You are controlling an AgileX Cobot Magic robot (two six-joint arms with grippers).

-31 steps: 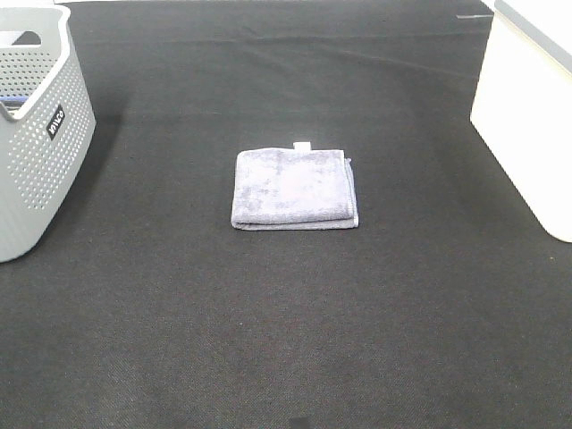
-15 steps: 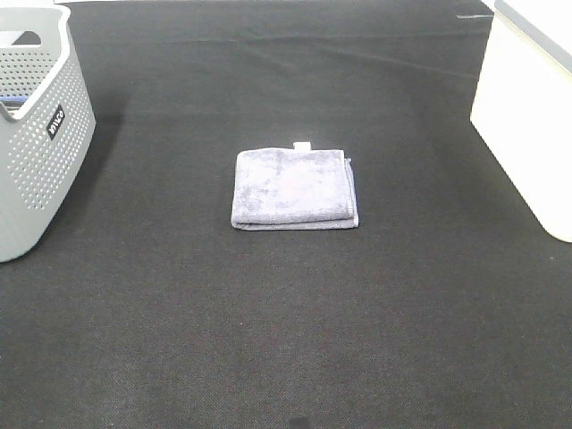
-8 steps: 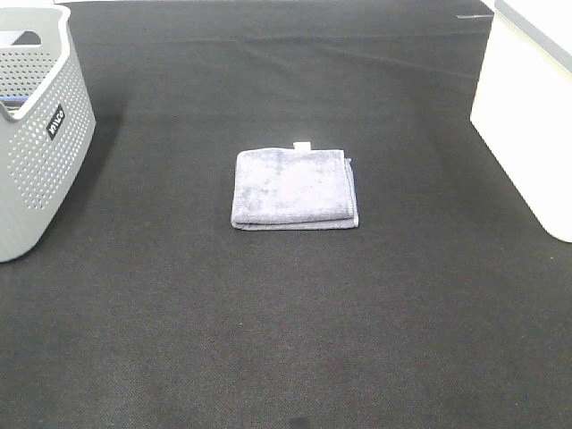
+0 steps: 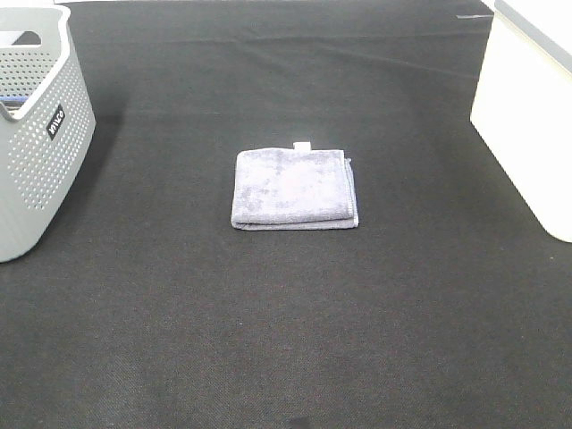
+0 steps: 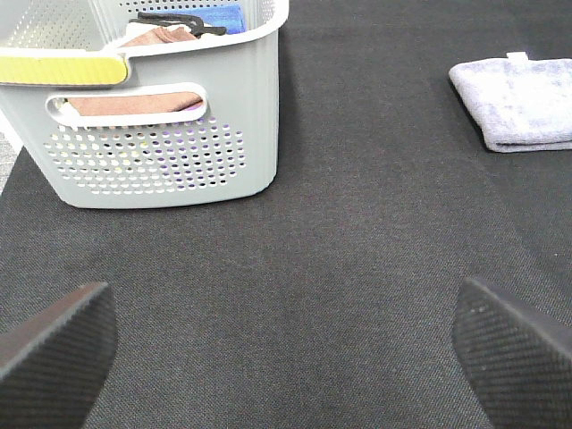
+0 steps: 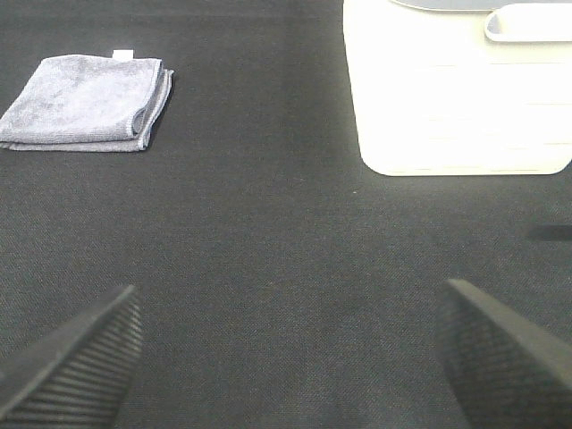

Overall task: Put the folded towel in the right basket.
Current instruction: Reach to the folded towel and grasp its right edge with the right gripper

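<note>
The folded grey-lavender towel (image 4: 294, 189) lies flat in the middle of the black table, with a small white tag at its far edge. It also shows in the left wrist view (image 5: 521, 103) and the right wrist view (image 6: 87, 113). The white right basket (image 4: 529, 107) stands at the right edge and shows in the right wrist view (image 6: 456, 98). My left gripper (image 5: 284, 357) is open, low over bare table near the grey basket. My right gripper (image 6: 286, 357) is open, over bare table between towel and white basket. Neither arm shows in the exterior view.
A grey perforated basket (image 4: 40, 134) stands at the far left; the left wrist view shows it (image 5: 161, 116) holding brown and blue cloths. The table is covered with black fabric (image 4: 286, 340).
</note>
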